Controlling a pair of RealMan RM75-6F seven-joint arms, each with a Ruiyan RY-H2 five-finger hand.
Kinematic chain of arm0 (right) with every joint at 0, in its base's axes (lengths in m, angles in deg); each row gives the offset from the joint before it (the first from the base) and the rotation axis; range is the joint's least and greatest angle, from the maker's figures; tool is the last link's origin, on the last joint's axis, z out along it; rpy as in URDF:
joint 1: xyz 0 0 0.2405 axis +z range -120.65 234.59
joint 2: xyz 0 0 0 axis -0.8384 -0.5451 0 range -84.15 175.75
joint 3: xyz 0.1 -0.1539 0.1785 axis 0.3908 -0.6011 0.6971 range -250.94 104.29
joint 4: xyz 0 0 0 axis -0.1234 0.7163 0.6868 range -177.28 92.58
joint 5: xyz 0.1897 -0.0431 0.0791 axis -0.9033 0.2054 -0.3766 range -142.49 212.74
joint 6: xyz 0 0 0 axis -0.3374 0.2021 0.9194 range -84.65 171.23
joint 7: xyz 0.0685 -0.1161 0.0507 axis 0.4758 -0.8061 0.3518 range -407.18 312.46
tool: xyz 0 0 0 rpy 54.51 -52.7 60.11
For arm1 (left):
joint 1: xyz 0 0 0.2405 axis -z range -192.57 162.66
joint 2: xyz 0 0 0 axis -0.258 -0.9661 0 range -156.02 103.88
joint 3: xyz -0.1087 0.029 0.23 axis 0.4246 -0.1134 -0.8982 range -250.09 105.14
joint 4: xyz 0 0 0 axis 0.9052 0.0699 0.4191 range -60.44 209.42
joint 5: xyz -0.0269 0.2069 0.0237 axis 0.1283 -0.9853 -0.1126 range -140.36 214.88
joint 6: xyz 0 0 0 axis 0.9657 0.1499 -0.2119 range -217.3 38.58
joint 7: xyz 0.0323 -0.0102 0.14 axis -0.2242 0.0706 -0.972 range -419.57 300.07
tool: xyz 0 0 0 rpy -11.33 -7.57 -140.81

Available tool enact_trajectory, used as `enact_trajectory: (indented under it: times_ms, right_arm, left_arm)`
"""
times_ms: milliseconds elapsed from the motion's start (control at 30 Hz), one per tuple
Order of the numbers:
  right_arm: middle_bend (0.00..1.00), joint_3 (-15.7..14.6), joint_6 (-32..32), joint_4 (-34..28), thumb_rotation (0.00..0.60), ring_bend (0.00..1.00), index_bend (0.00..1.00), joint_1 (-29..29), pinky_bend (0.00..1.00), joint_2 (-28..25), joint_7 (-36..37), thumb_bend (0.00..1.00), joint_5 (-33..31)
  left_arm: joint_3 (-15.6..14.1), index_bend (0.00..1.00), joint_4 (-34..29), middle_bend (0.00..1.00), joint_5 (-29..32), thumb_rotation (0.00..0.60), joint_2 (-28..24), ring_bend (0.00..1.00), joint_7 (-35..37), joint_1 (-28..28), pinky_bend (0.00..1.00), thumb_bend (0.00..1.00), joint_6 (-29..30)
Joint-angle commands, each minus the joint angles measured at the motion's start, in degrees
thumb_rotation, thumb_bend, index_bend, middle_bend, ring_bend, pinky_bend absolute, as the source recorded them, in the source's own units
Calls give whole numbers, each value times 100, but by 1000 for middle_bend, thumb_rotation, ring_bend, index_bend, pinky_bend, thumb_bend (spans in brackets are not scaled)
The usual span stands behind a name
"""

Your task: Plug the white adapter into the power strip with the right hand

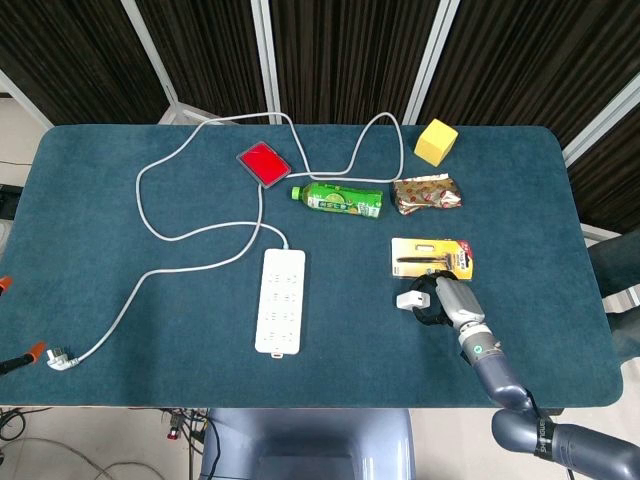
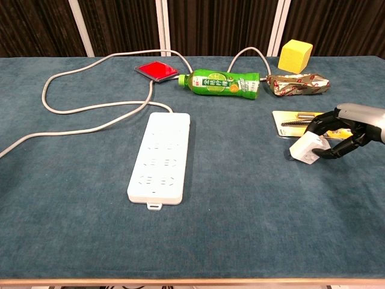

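The white adapter (image 1: 409, 298) (image 2: 305, 148) lies at the right of the blue table, tilted, with my right hand (image 1: 447, 301) (image 2: 338, 133) closed around it from the right; dark fingers (image 2: 319, 125) curl over its top and under its side. The white power strip (image 1: 280, 300) (image 2: 159, 156) lies flat near the table's middle, well to the left of the adapter, its sockets facing up and its grey cable (image 1: 180, 237) looping away to the back left. My left hand just shows at the far left edge of the head view.
A carded tool pack (image 1: 432, 257) (image 2: 295, 121) lies just behind my right hand. Further back are a green bottle (image 1: 338, 200) (image 2: 222, 83), a snack wrapper (image 1: 427, 193), a yellow cube (image 1: 436, 141) and a red pad (image 1: 263, 163). The cable's plug (image 1: 57, 357) lies at front left.
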Motion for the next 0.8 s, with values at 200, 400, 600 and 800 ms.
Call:
enact_trajectory:
  times_ms: [200,400,600,800]
  right_arm:
    - [350,-23,-27,38,600,207,399,0,74,48,-5,457,59]
    - [438,38,151,121,600,285,513,-20,74,164,27,462,178]
    - [469,58,218,198,600,317,554,-25,74,242,-32,479,191]
    - [485,62,156,81,600,329,575,-5,74,127,-35,513,271]
  left_arm:
    - [-17,157,-13,0,-10,600,1,0,-15,7,0,56,-18]
    - [-20,157,-21,0,-18,600,-9,0,3,3,0,56,-11]
    - [-25,157,-25,0,-11,600,-14,0,-3,6,0,56,-23]
    - [-43,157,-47,0,-23,600,-32,0,19,5,0,56,-43]
